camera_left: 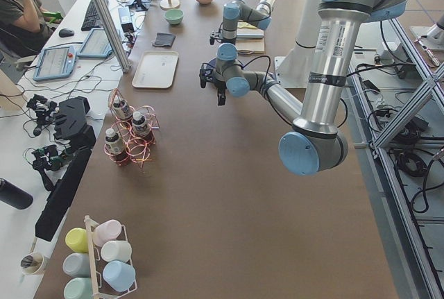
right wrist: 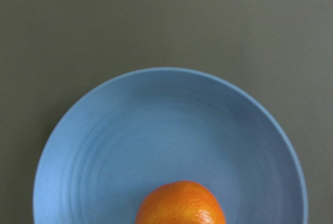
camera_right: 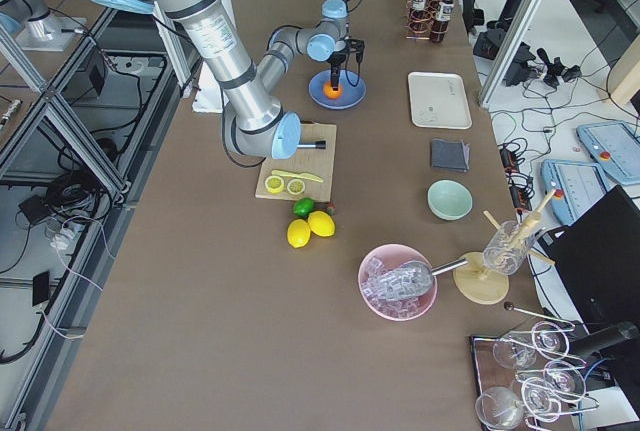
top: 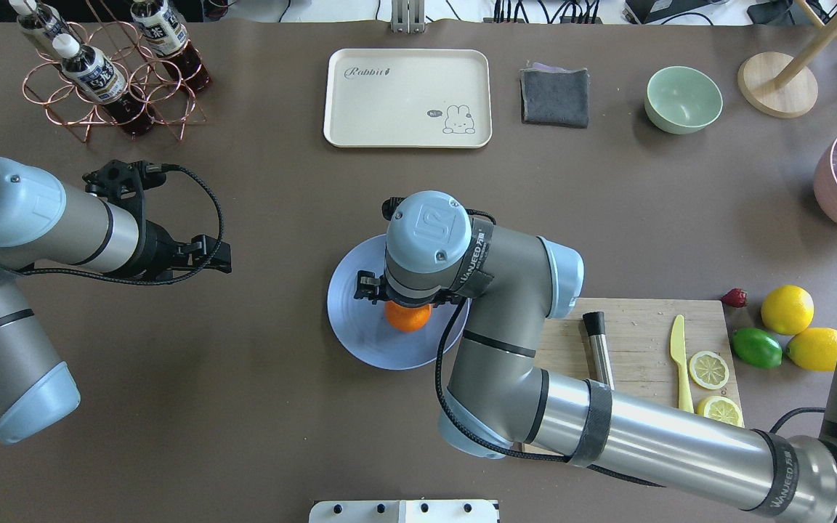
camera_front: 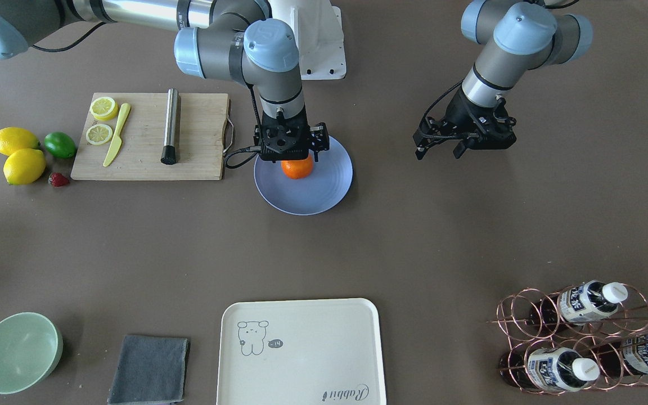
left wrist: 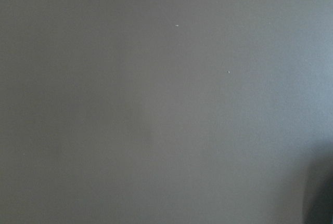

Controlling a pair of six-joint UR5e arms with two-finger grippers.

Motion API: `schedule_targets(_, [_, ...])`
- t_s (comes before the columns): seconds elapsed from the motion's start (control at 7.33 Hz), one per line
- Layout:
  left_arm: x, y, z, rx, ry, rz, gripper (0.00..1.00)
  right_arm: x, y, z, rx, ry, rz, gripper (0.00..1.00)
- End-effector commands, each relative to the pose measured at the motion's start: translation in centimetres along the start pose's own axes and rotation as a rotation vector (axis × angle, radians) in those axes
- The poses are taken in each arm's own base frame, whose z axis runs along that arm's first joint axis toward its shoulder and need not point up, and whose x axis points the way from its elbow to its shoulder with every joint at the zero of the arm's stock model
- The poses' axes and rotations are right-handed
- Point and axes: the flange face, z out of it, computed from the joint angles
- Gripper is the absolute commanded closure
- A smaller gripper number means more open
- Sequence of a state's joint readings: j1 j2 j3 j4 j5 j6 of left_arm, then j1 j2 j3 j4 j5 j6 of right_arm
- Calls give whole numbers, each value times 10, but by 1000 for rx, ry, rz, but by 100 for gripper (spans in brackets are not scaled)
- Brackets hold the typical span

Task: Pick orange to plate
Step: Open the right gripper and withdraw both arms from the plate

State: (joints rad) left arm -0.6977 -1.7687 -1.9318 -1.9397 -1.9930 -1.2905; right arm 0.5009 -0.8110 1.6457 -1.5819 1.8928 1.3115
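Note:
The periwinkle-blue plate (camera_front: 324,194) lies at mid-table, beside the cutting board. The orange (camera_front: 297,169) sits low over the plate's robot-side half, at or just above its surface, and it fills the bottom edge of the right wrist view as the orange (right wrist: 181,203) over the plate (right wrist: 104,146). My right gripper (camera_front: 297,160) points straight down onto the fruit, and its fingers are wide open, not gripping it. From overhead the wrist hides all but part of the orange (top: 407,318). Away from the plate, on my left side, my left gripper (camera_front: 439,151) hovers open, holding nothing.
A wooden cutting board (camera_front: 200,140) holds lemon slices (camera_front: 103,108), a yellow knife (camera_front: 117,135) and a metal rod (camera_front: 171,126). Two lemons (camera_front: 23,166), a lime (camera_front: 59,144) and a strawberry (camera_front: 58,179) lie past it. A cream tray (camera_front: 301,351), grey cloth (camera_front: 148,369), mint bowl (camera_front: 17,351) and bottle rack (camera_front: 580,337) line the far edge.

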Motion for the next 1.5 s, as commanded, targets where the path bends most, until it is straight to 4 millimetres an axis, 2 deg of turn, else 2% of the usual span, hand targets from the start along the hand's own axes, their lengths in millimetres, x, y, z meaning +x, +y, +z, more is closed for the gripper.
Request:
schedule_targets(0.0, [-33,-54,-56,-16,31,55,3,108,-60,-84,-5,23,-49,0])
schedule_targets(0.14, [-69,-77,-81,-3,13,100,3,174,-99,-101,-8,42,-112,0])
schedule_targets(0.27, [-120,-85,-93,6,-26,172,3,254,-134,-116,-18,67,-163,0])
schedule_targets(0.41, [-177,-97,-117,8,-43,252,3,343,-156,-133,-35,82,-217,0])
schedule_targets(0.55, [-240,-93,-130,-41,-33,333,3,429,-164,-145,-57,95,-273,0])
schedule_targets(0.68, [-288,-105,-135,-56,-26,360,3,505,-163,-159,-65,107,-319,0])
schedule_targets(0.82, [-349,-117,-138,-55,-58,380,3,570,-167,-175,-61,112,-329,0])
schedule_targets(0.95, [-384,-114,-140,-58,-78,367,3,622,-174,-173,-84,104,-372,0])
schedule_targets(1.09, [-408,-121,-157,-26,-97,316,3,670,-177,-168,-108,105,-383,0])
schedule_targets(1.23, [-424,-125,-161,-33,-134,257,3,698,-173,-170,-113,96,-401,0])
schedule_targets(1.36, [-433,-130,-170,-19,-164,233,3,717,-161,-163,-130,102,-380,0])
